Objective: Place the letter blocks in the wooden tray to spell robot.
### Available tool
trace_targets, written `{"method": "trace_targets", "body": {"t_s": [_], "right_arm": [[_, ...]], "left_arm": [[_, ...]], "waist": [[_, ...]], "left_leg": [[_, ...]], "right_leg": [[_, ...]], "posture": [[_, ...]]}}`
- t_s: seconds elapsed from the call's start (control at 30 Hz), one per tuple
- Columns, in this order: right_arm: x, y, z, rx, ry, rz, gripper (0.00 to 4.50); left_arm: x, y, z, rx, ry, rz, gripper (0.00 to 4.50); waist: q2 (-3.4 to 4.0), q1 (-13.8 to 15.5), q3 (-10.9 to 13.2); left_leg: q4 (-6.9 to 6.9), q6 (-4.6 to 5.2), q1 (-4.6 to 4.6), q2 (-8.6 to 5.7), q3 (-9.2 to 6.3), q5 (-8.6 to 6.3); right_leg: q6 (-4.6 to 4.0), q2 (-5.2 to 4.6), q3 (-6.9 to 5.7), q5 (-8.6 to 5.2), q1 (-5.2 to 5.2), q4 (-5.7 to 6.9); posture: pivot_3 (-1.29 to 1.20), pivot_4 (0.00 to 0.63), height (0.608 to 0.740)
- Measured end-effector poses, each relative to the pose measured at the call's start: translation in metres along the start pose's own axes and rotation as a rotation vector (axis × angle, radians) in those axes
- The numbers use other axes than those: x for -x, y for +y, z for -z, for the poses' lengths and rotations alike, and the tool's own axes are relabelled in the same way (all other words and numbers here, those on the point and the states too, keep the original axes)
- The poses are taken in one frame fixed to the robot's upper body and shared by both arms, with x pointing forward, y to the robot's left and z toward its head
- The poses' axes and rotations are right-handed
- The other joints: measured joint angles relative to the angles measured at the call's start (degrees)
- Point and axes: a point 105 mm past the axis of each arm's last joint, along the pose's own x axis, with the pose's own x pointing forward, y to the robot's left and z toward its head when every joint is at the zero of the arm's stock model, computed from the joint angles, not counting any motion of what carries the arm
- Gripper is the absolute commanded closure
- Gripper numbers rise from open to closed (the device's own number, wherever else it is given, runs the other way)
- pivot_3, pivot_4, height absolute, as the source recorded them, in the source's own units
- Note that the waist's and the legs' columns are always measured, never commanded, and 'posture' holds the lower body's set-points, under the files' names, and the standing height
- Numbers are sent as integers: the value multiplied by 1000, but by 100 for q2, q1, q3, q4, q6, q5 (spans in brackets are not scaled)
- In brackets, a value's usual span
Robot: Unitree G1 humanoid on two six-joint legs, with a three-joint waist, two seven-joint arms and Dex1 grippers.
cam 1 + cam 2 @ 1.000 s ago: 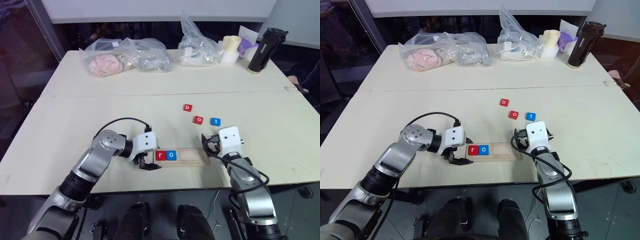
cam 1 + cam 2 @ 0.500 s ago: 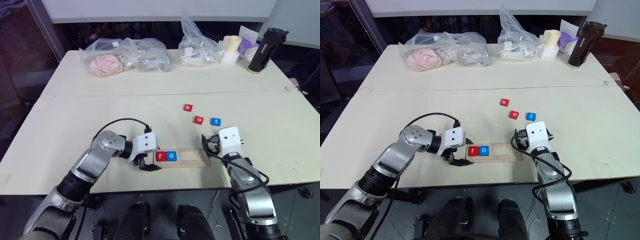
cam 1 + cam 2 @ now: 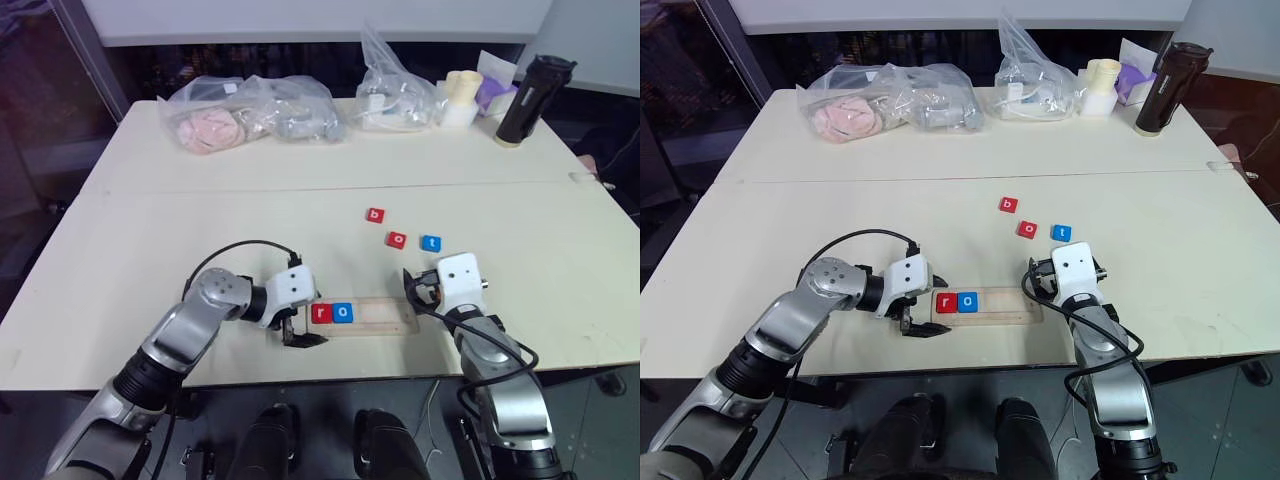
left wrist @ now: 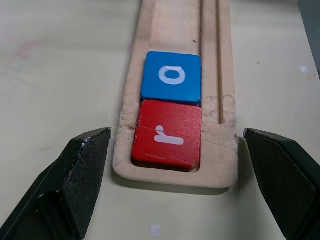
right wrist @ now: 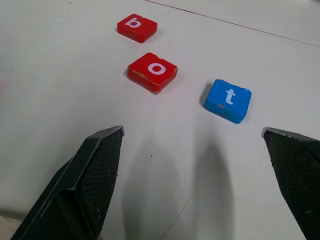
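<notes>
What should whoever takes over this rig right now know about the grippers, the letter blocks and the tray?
Left gripper: open, empty, at the wooden tray's left end, a finger on either side.
Right gripper: open, empty, just past the tray's right end, facing the loose blocks.
Done: red r and blue o sit side by side in the tray groove, at the left end.
Left: red b, red o and blue t lie on the table beyond the tray; place them in that order after the blue o.
</notes>
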Motion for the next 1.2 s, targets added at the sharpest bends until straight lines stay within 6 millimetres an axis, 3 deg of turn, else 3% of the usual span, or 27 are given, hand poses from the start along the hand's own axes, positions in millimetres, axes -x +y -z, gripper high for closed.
{"method": "trace_targets", "body": {"t_s": [0.23,0.4,0.73,0.9,1.1,1.2], "right_arm": [[0,-2,0,12,0,-4,0],[0,-5,-1,25,5,-13,0],[8,-32,-28,77,-29,-3,0],[10,-33,-49,73,-23,-57,0],[-14,-21,-96,-52,-28,-112,0],[-32,-20,-107,-99,-5,-110,0]], "left_arm": [[25,-1,8,1,41,-26,31],[57,-2,21,28,91,-62,31],[101,4,-4,175,-175,-91,31],[99,1,-19,251,-333,-38,31],[84,0,-30,232,-391,-27,31],[80,-1,-31,228,-388,-26,31]], "waist": [[4,-18,2],[7,-30,4],[9,2,6],[6,1,7],[6,-15,7],[6,-6,7]], "left_leg": [[-10,-2,-1,0,0,-1],[-17,-14,-2,2,0,-8],[-40,-16,-7,2,-1,-9],[-49,0,-7,1,2,1],[-47,-4,-4,5,1,5],[-52,-4,-4,4,3,5]], "right_leg": [[-1,-1,2,-1,-4,-7],[-4,-3,4,-2,-8,-10],[-5,-5,2,0,-6,-48],[-4,1,-3,2,-6,-54],[-19,6,-3,11,-6,-51],[-19,7,-3,12,-6,-58]], "posture": [[0,150,738],[0,150,738],[0,150,738],[0,150,738],[0,150,738],[0,150,738]]}}
